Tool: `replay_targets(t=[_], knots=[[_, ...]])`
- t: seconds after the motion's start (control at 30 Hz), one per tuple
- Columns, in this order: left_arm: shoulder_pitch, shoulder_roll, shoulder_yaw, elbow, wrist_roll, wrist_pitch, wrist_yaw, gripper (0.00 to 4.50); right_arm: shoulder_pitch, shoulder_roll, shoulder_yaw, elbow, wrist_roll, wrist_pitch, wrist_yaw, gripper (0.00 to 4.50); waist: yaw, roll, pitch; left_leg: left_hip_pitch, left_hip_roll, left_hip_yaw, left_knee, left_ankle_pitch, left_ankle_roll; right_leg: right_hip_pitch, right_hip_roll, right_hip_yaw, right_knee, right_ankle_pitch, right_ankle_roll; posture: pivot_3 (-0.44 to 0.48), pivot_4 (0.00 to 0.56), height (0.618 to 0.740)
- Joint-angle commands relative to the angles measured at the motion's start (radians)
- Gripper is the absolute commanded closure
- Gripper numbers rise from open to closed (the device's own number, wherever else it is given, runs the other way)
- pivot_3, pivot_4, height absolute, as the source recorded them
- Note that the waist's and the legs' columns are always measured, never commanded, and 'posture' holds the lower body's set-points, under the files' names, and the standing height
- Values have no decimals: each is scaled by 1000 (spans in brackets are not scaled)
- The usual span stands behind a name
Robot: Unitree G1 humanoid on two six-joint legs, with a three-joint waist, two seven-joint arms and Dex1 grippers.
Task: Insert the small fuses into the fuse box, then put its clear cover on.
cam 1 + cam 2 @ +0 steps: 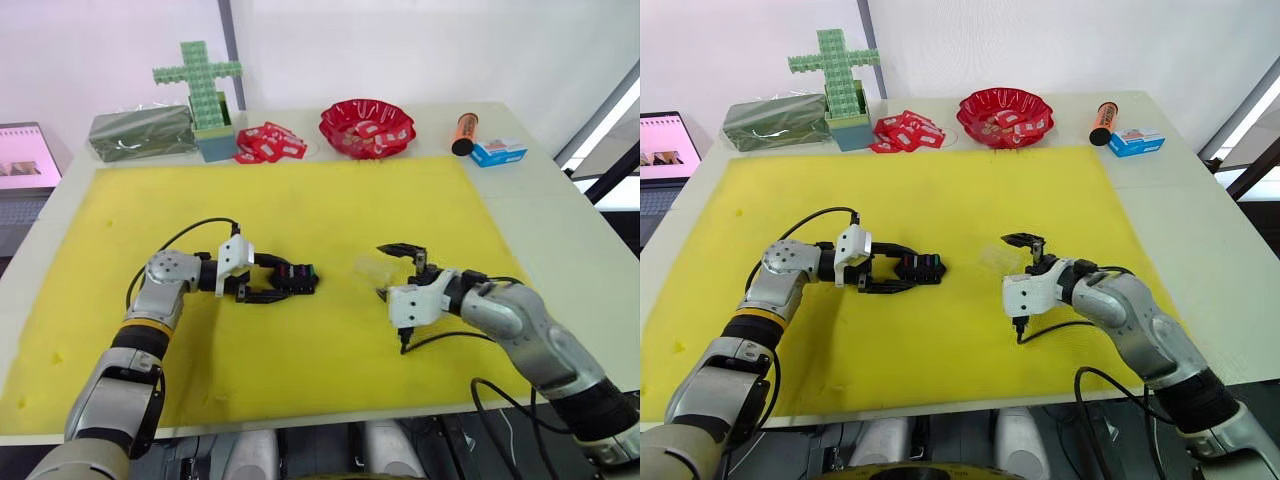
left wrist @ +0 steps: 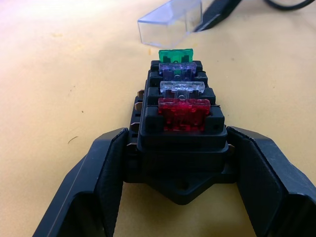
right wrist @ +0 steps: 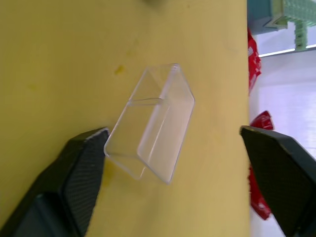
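Observation:
The black fuse box point(image 2: 180, 148) rests on the yellow mat point(image 1: 330, 200), left of centre, with my left gripper point(image 1: 285, 280) shut on its two sides. Several small fuses stand in a row in its slots: red point(image 2: 183, 111), pale grey point(image 2: 181, 89), purple point(image 2: 177, 70) and green point(image 2: 176, 53). The clear cover point(image 3: 153, 128) lies on its side on the mat just right of the box. My right gripper point(image 1: 385, 270) is open around it, one finger point(image 3: 84, 163) touching its corner and the other well apart.
Along the table's back edge stand a green brick cross point(image 1: 200, 75), red-and-white packets point(image 1: 270, 142), a red bowl point(image 1: 367, 127), a wrapped green block point(image 1: 140, 132), an orange cylinder point(image 1: 464, 133) and a blue box point(image 1: 498, 152). A laptop point(image 1: 25, 155) sits far left.

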Motion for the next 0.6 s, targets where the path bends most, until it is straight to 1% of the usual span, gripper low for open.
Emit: replay_targets(t=[0.03,0.07,0.1,0.13,0.17,0.23,0.3,0.47,0.53,0.6], knots=[[1,20,12,34,23,4,16,1693,37,41,-82,-121,283,159,111,37,0,0,0,0,0,0,0,0,0,0,0,0,0,0,0,0,150,740],[0,20,12,35,23,3,16,1693,42,79,-113,-151,389,241,118,37,0,0,0,0,0,0,0,0,0,0,0,0,0,0,0,0,150,740],[0,20,13,36,22,3,16,1693,43,106,-135,-172,456,300,121,37,-1,-1,0,0,1,-1,0,0,0,0,0,0,0,0,0,0,150,740],[1,19,13,36,22,2,15,1693,36,150,-164,-192,526,406,96,37,-1,0,0,1,1,-2,0,0,0,0,1,0,0,0,0,0,150,740],[1,19,13,37,21,1,15,1693,22,182,-182,-200,571,483,74,37,0,-1,0,1,1,-3,0,0,0,1,0,0,1,0,0,0,150,740],[4,16,12,34,21,0,16,1693,-11,220,-196,-161,596,554,45,37,0,-1,0,1,2,-4,1,0,0,1,0,0,1,0,0,0,150,740],[8,12,9,25,20,5,18,1693,-36,235,-204,-96,602,561,38,37,0,-1,0,1,2,-4,1,0,0,1,-1,0,1,0,-1,0,150,740],[6,15,7,21,21,10,9,1693,-60,209,-169,39,558,505,73,37,1,0,1,1,1,-3,-1,0,0,0,-1,0,-1,0,-1,0,150,740],[4,17,7,24,22,10,7,1693,-69,204,-159,76,540,482,74,37,1,0,1,1,1,-3,-1,0,0,0,-1,0,0,0,-1,0,150,740],[-1,17,7,27,22,10,6,1693,-85,217,-154,100,561,477,97,37,0,0,1,1,1,-3,0,0,0,0,-1,0,0,0,-1,0,150,740]])
